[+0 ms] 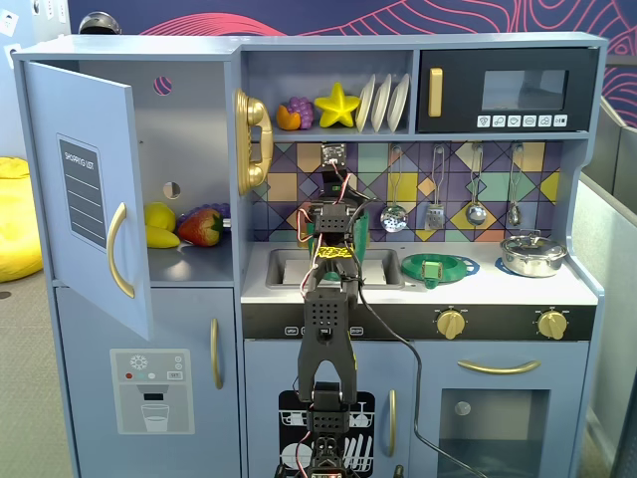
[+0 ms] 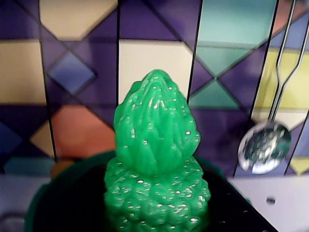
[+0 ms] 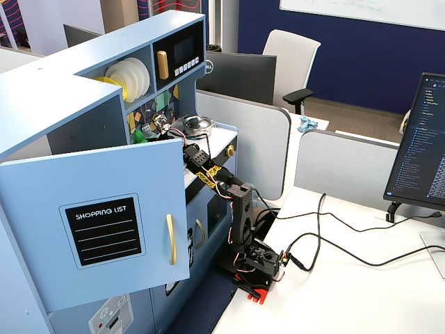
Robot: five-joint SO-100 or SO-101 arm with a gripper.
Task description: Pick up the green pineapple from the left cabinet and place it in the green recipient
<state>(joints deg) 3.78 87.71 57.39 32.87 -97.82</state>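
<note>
One gripper [image 1: 334, 221] is raised in front of the tiled back wall in a fixed view, above the sink [image 1: 284, 267], and it is clamped on the green pineapple. The wrist view is filled by the green pineapple [image 2: 155, 162], upright, its base over the dark rim of the green recipient [image 2: 72, 203]; a hanging ladle [image 2: 263, 145] shows to the right. Far left in a fixed view, the left cabinet [image 1: 184, 149] stands with its door [image 1: 85, 189] swung open, a strawberry [image 1: 202, 227] and lemon [image 1: 159, 215] on its shelf.
</note>
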